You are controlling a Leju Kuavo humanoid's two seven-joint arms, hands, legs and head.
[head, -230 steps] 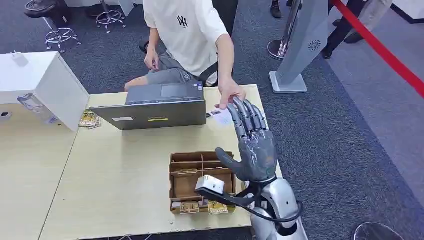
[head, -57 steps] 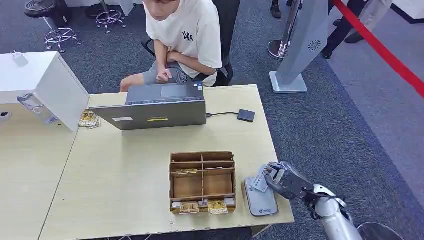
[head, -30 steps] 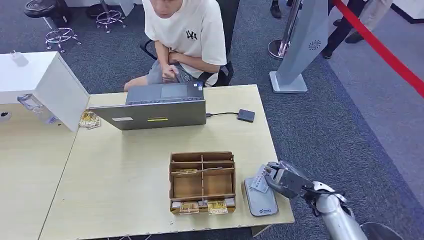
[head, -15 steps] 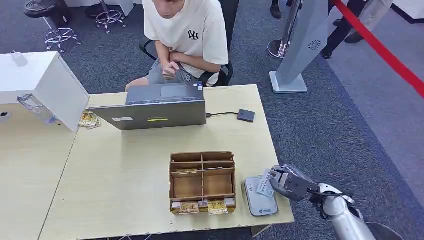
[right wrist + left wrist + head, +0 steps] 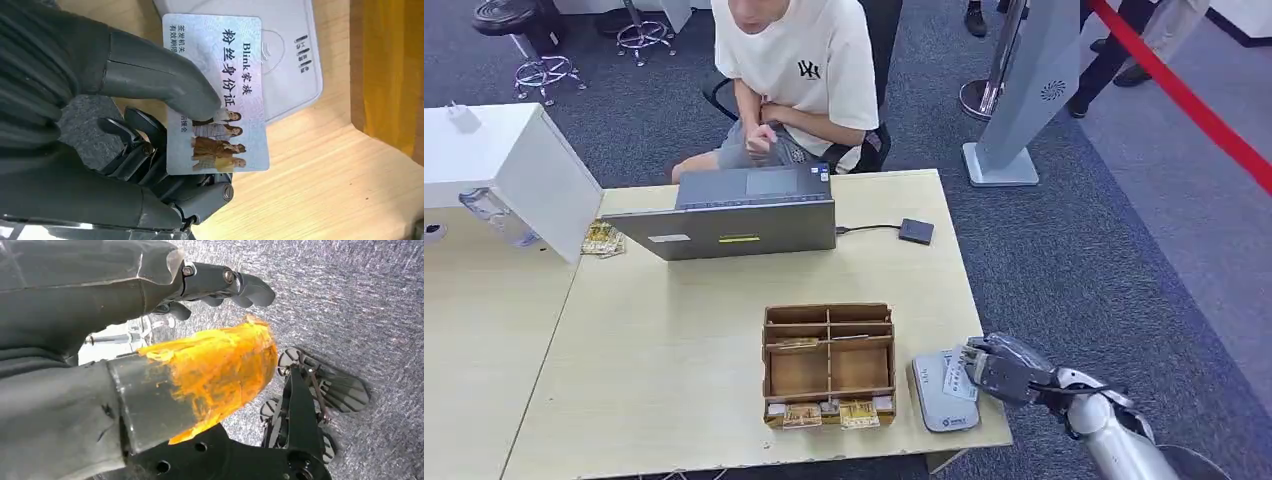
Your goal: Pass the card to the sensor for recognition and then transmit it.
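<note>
Right hand (image 5: 999,372) at the near right corner of the light wooden table (image 5: 674,360), pinching the card (image 5: 220,95) between thumb and the darker fingers (image 5: 150,165) underneath. Card is pale, printed with characters and a small group picture; it hangs partly over the sensor (image 5: 942,396), a flat grey-white pad lying on the table just right of the wooden divided tray (image 5: 828,365). Whether card and pad touch, cannot tell. Tray holds a few small yellowish packets along its near edge. Left hand (image 5: 220,285) hangs over grey carpet, fingers stretched out, nothing in them; the thumb's end is coated orange. Far side of the table: an open grey laptop (image 5: 734,215), a cable running to a small dark box (image 5: 916,231). A seated person (image 5: 794,80) in a white T-shirt behind the laptop, hands drawn close to the body. White box (image 5: 509,165) at the table's left, red barrier strap (image 5: 1184,100) to the right.
</note>
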